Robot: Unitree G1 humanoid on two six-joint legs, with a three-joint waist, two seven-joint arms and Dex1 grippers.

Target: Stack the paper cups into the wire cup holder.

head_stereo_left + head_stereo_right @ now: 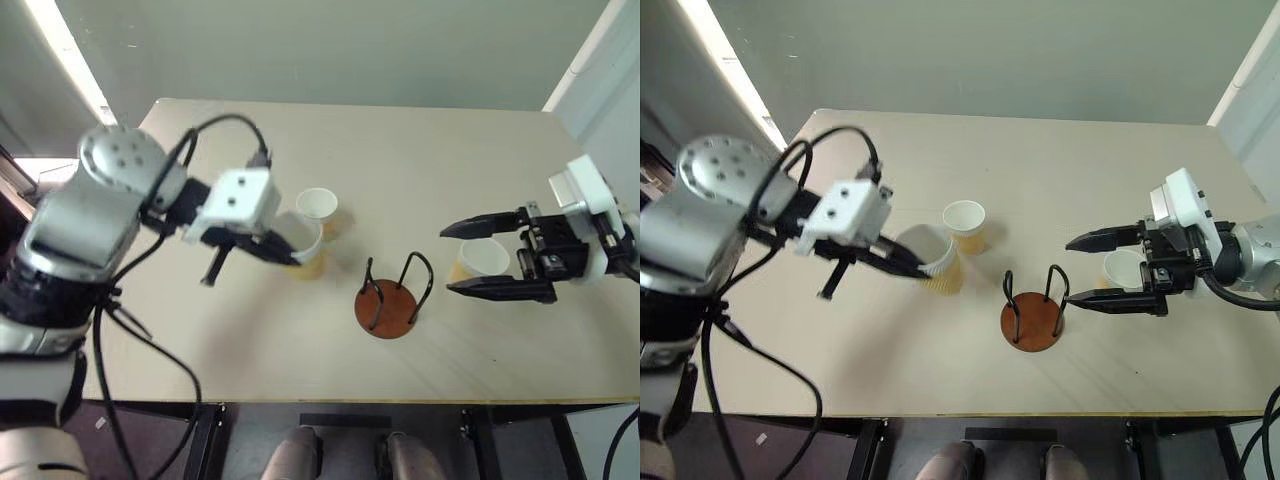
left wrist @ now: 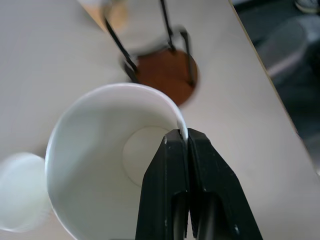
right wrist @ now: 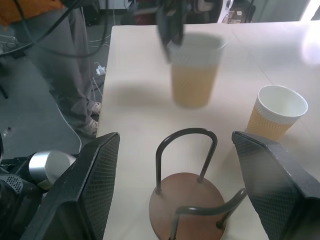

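The left gripper is pinching the rim of a paper cup, carrying it left of the wire cup holder. That thin one-wall pinch is risking a tilted cup snagging on the wire loops. The right gripper is hanging open right of the holder, its jaws above a second cup; the third cup is standing behind the holder.

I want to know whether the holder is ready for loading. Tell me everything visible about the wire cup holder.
The wire cup holder has a round reddish-brown disc base, wood-like in look, with thin black wire loops rising upright from it. It stands empty and upright on the pale table, near the front edge, between the two grippers. No cup or gripper touches it; the nearest cups stand apart on either side.
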